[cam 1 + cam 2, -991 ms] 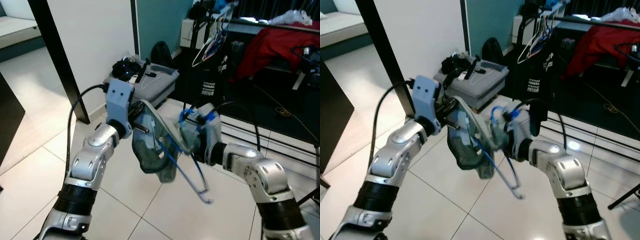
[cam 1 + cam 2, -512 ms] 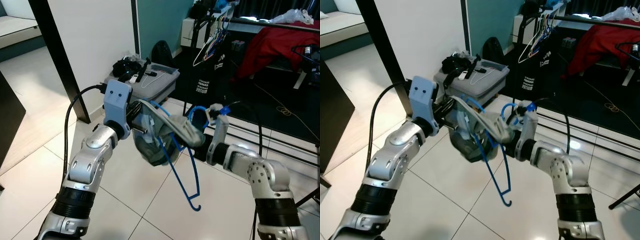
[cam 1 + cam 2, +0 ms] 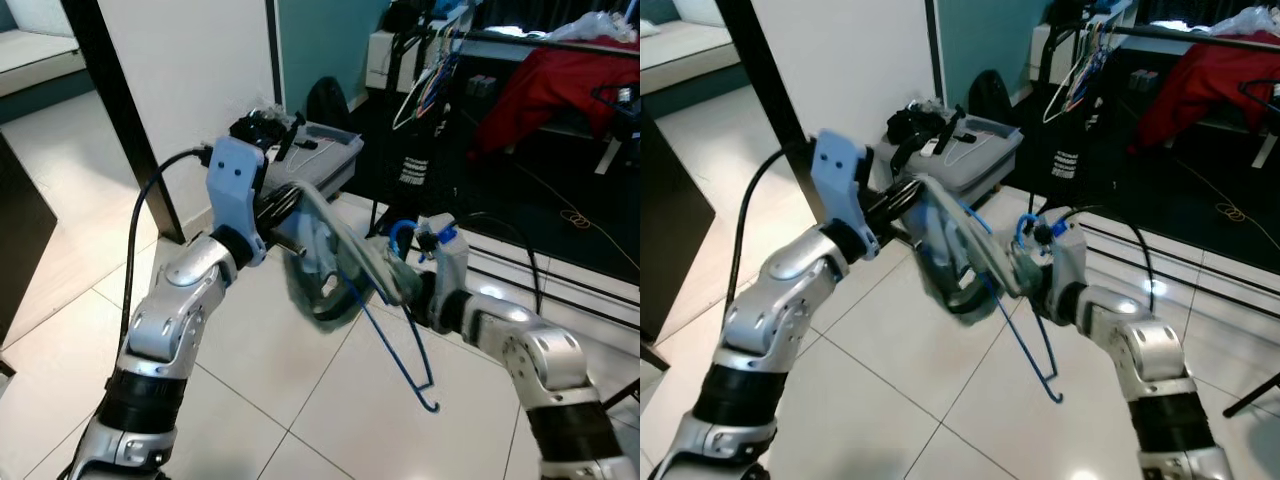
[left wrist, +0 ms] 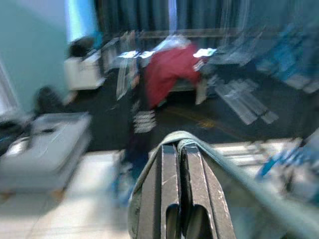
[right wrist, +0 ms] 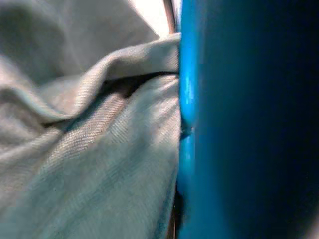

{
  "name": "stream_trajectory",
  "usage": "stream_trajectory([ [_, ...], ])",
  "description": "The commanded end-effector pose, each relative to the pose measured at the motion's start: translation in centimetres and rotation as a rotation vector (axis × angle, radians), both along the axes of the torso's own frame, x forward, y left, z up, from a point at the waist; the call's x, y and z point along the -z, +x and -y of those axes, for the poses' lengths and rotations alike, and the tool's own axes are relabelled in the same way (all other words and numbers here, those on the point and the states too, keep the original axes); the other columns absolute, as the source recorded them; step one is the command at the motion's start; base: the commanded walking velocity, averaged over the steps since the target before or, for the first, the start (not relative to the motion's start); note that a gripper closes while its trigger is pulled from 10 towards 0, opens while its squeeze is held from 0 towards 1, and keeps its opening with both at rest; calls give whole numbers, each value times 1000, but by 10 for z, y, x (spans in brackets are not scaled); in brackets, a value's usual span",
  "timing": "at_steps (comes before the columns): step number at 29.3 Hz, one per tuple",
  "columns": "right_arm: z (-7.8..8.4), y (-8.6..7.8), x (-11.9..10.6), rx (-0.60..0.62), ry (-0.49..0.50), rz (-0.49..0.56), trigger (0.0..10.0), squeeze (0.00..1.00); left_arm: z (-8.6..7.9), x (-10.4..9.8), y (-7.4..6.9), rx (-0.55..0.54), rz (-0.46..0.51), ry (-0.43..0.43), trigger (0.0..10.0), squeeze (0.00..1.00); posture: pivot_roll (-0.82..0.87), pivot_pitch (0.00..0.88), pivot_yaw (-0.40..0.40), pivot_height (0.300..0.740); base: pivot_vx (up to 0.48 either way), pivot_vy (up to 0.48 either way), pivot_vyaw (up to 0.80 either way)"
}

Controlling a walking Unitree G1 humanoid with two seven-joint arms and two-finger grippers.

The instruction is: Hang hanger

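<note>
Left to right: the left tool (image 3: 300,205), raised above the tiled floor (image 3: 250,390), is clenched on a fold of grey-green garment (image 3: 325,270) that drapes from its fingers; the blue hanger (image 3: 395,345), threaded through this garment, hangs with one of its arms pointing down toward the floor. To the right, the right tool (image 3: 400,285) grips the hanger wire together with the cloth. Judged progress: the garment is still being put on the hanger, but the clothes rail (image 3: 530,38), well apart behind, is not yet reached.
</note>
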State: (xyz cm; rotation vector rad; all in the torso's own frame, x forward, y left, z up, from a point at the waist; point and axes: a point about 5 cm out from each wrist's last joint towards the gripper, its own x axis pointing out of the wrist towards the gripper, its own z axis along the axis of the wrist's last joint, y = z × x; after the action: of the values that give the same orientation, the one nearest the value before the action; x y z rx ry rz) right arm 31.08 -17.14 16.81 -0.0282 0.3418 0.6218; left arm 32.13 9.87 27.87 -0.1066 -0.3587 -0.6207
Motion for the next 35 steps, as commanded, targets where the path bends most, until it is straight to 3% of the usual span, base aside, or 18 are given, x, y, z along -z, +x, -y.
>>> stream_trajectory([
  [1, 9, -7, 22, 27, -55, -96, 10000, 0, -33, -50, -11, -82, 188, -163, 10000, 0, -89, 89, 44, 740, 0, 0, 0],
  [2, 9, -7, 22, 27, -55, -96, 10000, 0, -33, -50, -11, -82, 188, -163, 10000, 0, -89, 89, 44, 740, 0, 0, 0],
  [3, 12, -5, 20, 51, -42, -89, 10000, 0, -41, -74, -17, -49, 258, -235, 10000, 0, -89, 89, 44, 740, 0, 0, 0],
  [4, 12, -5, 20, 51, -42, -89, 10000, 0, -41, -74, -17, -49, 258, -235, 10000, 0, -89, 89, 44, 740, 0, 0, 0],
  [7, 17, -2, 14, 89, -4, -69, 10000, 0, -73, -109, -26, -94, 376, -298, 10000, 0, -92, 88, 51, 740, 0, 0, 0],
  [10, 17, -4, 14, 67, -10, -57, 10000, 0, -84, -111, -24, -153, 380, -287, 10000, 0, -90, 90, 53, 740, 0, 0, 0],
  [14, 24, -7, 17, 57, -23, -61, 10000, 0, -130, -95, -8, -444, 293, -213, 10000, 0, -93, 91, 56, 740, 0, 0, 0],
  [17, 29, -3, 17, 119, -17, -59, 10000, 0, -136, -81, -1, -500, 214, -186, 10000, 0, -91, 93, 54, 740, 0, 0, 0],
  [19, 31, -1, 15, 151, -4, -53, 10000, 0, -129, -76, -1, -455, 196, -171, 10000, 0, -91, 93, 54, 740, 0, 0, 0],
  [22, 35, 9, 12, 268, 43, -58, 10000, 0, -80, -61, -10, -178, 181, -68, 10000, 0, -92, 94, 55, 740, 0, 0, 0],
  [23, 35, 9, 12, 268, 43, -58, 10000, 0, -80, -61, -10, -178, 181, -68, 10000, 0, -92, 94, 55, 740, 0, 0, 0],
  [25, 36, 14, 9, 326, 88, -69, 10000, 0, -47, -53, -26, 46, 194, -29, 10000, 0, -92, 94, 55, 740, 0, 0, 0],
  [26, 30, 15, 3, 306, 161, -64, 10000, 0, -22, -40, -43, 241, 193, 18, 10000, 0, -92, 94, 55, 740, 0, 0, 0],
  [27, 30, 15, 3, 306, 161, -64, 10000, 0, -22, -40, -43, 241, 193, 18, 10000, 0, -92, 94, 55, 740, 0, 0, 0],
  [30, 24, 17, -6, 262, 197, -25, 10000, 0, -6, -22, -58, 393, 169, 89, 10000, 0, -89, 96, 53, 740, 0, 0, 0],
  [31, 21, 17, -13, 217, 209, 9, 10000, 0, 4, -3, -72, 533, 114, 145, 10000, 0, -89, 96, 53, 740, 0, 0, 0],
  [32, 21, 17, -13, 217, 209, 9, 10000, 0, 4, -3, -72, 533, 114, 145, 10000, 0, -89, 96, 53, 740, 0, 0, 0],
  [35, 16, 15, -20, 139, 202, 36, 10000, 0, 7, 46, -87, 642, -44, 331, 10000, 0, -87, 97, 55, 740, 0, 0, 0],
])
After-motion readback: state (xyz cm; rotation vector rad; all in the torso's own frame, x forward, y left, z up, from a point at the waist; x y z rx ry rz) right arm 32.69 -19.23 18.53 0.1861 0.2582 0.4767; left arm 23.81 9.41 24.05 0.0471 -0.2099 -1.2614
